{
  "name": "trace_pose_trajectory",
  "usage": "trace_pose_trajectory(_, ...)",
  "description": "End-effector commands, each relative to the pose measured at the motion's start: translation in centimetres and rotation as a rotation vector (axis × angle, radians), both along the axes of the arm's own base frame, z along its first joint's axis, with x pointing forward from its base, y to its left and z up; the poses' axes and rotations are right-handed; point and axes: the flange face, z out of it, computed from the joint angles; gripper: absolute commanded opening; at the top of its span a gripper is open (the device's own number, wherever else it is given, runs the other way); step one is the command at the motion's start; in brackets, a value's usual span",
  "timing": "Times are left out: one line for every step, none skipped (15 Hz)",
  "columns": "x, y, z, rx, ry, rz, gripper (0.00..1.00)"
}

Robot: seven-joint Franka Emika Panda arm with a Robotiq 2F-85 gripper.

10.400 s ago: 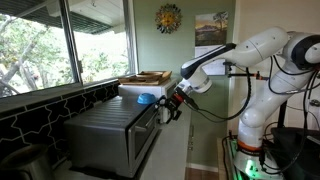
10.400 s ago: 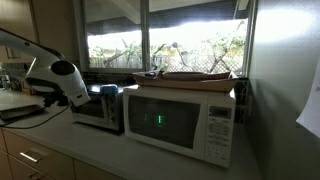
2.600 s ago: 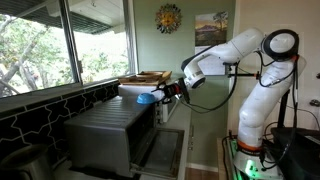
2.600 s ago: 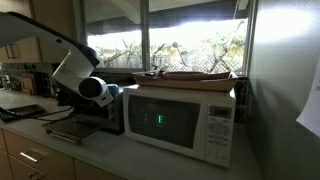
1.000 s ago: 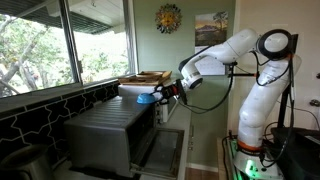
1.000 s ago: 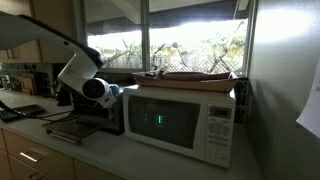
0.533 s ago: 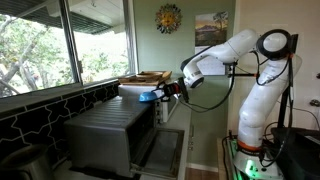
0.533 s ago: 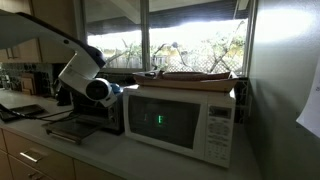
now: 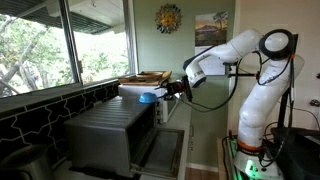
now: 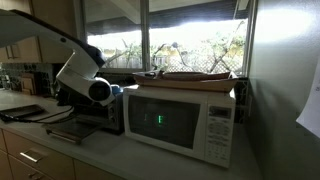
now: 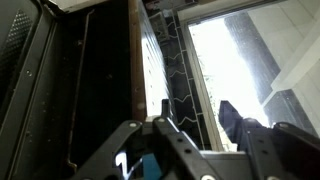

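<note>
Brushed-metal toaster oven (image 9: 105,135) stands at the left in an exterior view, its door (image 9: 168,152) dropped open. The blue object (image 9: 147,97) rests on the oven's top at its far front corner, beside the gripper (image 9: 162,93). The wrist view shows blue by the left finger. White arm (image 9: 240,50) reaches in from the right.

Risks: the hold looks shallow, so the blue object may slip onto the open door. A low sweep could clip the oven's top edge or the microwave (image 10: 185,118) just beside it.

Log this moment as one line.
end effector: beside blue object | toaster oven: door open | grip: cannot tell
</note>
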Motion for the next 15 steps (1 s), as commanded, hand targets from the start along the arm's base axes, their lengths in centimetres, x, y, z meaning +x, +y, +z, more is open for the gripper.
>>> trace_pose_trajectory(-1.0, -0.4, -0.5, -0.029, 0.016, -0.011, 0.79)
trace_pose_trajectory(-0.8, -0.7, -0.6, -0.047, 0.020, -0.044, 0.84)
trace_pose_trajectory(-0.6, -1.0, -0.5, -0.071, 0.021, -0.071, 0.93)
trace_pose_trajectory(-0.5, -1.0, -0.4, -0.089, 0.019, -0.089, 0.99)
trace_pose_trajectory(-0.4, -1.0, -0.4, -0.107, 0.025, -0.103, 1.00)
trace_pose_trajectory(-0.3, -1.0, -0.4, -0.129, 0.034, -0.124, 1.00)
trace_pose_trajectory(-0.1, -0.7, -0.5, -0.147, 0.039, -0.137, 1.00)
trace_pose_trajectory(0.1, -0.3, -0.6, -0.162, 0.045, -0.146, 1.00)
trace_pose_trajectory(0.4, 0.1, -0.6, -0.179, 0.053, -0.155, 1.00)
trace_pose_trajectory(0.5, 0.5, -0.7, -0.192, 0.059, -0.159, 1.00)
trace_pose_trajectory(0.7, 0.8, -0.7, -0.200, 0.065, -0.166, 1.00)
trace_pose_trajectory(0.8, 1.1, -0.6, -0.207, 0.069, -0.173, 1.00)
trace_pose_trajectory(0.9, 1.2, -0.6, -0.215, 0.073, -0.185, 0.84)
trace_pose_trajectory(1.0, 1.2, -0.5, -0.223, 0.074, -0.197, 0.72)
trace_pose_trajectory(1.0, 1.2, -0.5, -0.228, 0.074, -0.207, 0.65)
